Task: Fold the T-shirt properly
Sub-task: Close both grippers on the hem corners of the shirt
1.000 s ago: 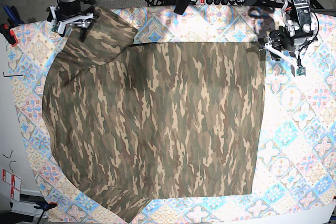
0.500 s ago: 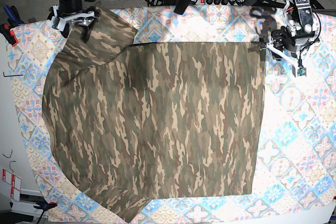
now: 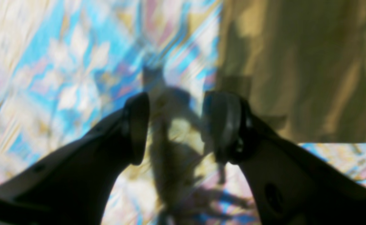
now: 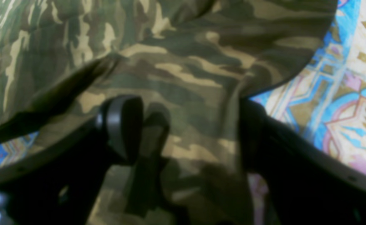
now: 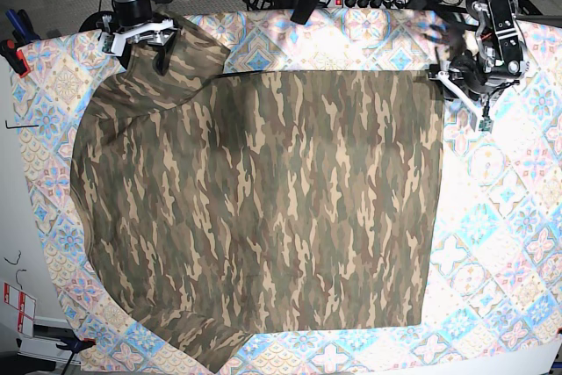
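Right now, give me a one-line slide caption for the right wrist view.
Open right pincer poised over a bunched corner of the camouflage T-shirt on the tile-patterned cloth.

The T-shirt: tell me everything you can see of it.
The T-shirt is soft camouflage fabric in olive, brown and tan. It lies spread nearly flat on the patterned cloth, covering most of it, with a straight far edge and a straight edge on the left gripper's side. One sleeve reaches the far corner, where the open right gripper straddles its fabric. The open left gripper is beside the shirt's corner, over cloth.
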Controlling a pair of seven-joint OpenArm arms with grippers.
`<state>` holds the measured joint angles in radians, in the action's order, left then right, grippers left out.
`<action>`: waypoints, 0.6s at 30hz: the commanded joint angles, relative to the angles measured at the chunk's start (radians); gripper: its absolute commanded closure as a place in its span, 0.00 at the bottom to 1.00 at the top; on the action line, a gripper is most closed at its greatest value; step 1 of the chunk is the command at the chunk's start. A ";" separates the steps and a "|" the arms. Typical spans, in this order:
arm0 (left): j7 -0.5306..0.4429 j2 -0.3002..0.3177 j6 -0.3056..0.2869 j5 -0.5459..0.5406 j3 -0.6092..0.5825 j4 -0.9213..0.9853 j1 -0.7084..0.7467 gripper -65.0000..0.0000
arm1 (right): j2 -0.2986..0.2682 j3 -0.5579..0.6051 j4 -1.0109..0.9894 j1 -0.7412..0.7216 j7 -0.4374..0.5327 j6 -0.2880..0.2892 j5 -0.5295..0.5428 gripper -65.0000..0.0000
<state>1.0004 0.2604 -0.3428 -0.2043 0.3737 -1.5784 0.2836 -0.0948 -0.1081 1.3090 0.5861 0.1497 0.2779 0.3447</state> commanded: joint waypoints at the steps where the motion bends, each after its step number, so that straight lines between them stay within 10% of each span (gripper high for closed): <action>1: -0.015 -0.002 -0.012 -0.001 0.003 0.003 -0.004 0.51 | 0.002 0.006 -0.006 0.027 -0.077 0.016 -0.009 0.31; 18: 0.038 -0.082 -0.299 -0.002 -0.055 0.138 0.009 0.51 | -0.024 0.011 -0.004 0.038 -0.078 0.016 -0.011 0.31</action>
<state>0.9230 0.2047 -0.5953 -0.1844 0.3401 -1.4555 0.2642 -0.1169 -0.1024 1.3102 0.6044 0.1486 0.2943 0.3416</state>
